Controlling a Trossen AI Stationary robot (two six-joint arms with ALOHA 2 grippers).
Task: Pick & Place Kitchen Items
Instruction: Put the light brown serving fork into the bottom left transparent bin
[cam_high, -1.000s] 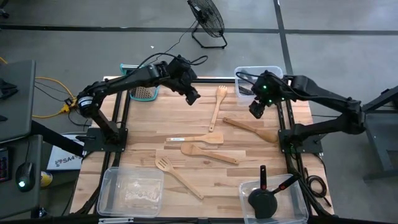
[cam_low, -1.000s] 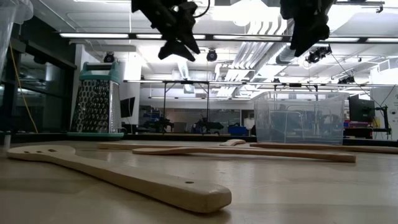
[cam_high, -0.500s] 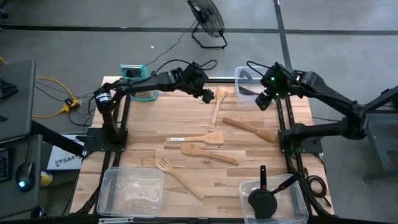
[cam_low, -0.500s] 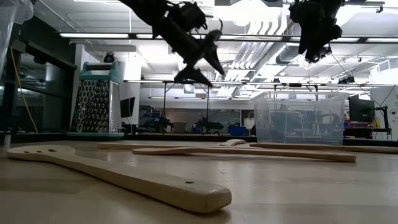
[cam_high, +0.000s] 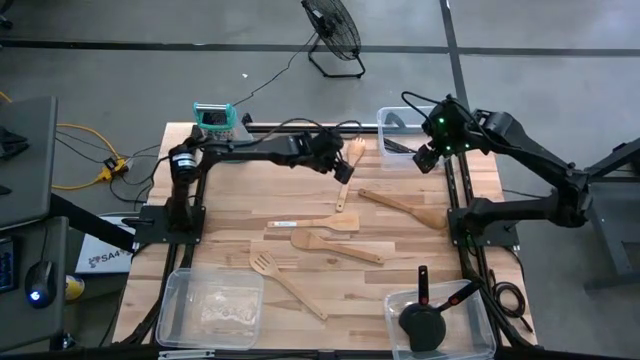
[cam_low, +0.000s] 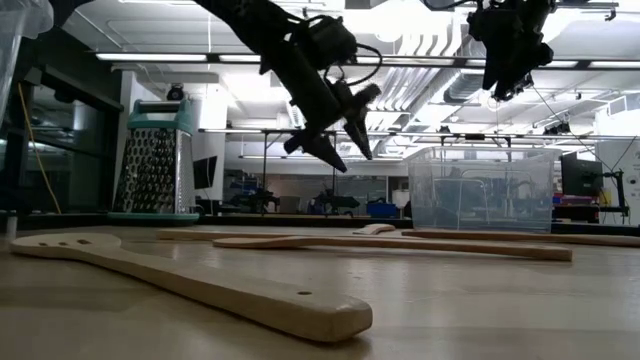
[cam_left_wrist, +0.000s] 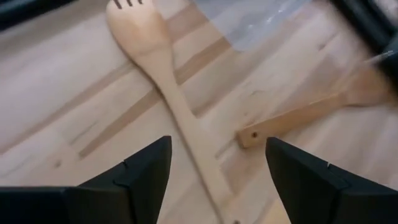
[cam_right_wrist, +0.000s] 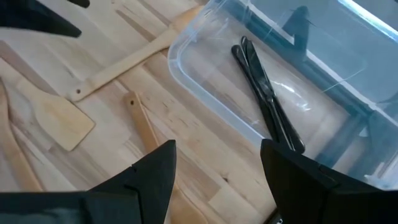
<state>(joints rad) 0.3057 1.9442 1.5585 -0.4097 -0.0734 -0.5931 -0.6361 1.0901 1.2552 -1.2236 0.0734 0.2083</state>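
Observation:
Several pale wooden utensils lie flat on the table: a forked spoon (cam_high: 348, 172), a spatula (cam_high: 405, 208), another spatula (cam_high: 312, 224), a spoon (cam_high: 335, 246) and a slotted turner (cam_high: 285, 282). My left gripper (cam_high: 340, 166) hovers open above the forked spoon's handle (cam_left_wrist: 180, 118), which runs between its fingers in the left wrist view, untouched. My right gripper (cam_high: 425, 158) is open and empty in the air beside the far right clear bin (cam_high: 385, 122), which holds thin black-handled tools (cam_right_wrist: 267, 99).
A metal grater with a teal top (cam_high: 213, 118) stands at the far left. A clear bin (cam_high: 210, 308) sits at the near left. Another clear bin (cam_high: 478, 340) at the near right holds black pans (cam_high: 422, 318). The free end of a spatula's handle (cam_left_wrist: 252, 134) lies close to the forked spoon.
My left gripper has swung toward the table's right edge and come down, tipping forward, until it is over the forked spoon. My right gripper has gone a little toward the far edge, closer to the far right bin. No utensil has moved.

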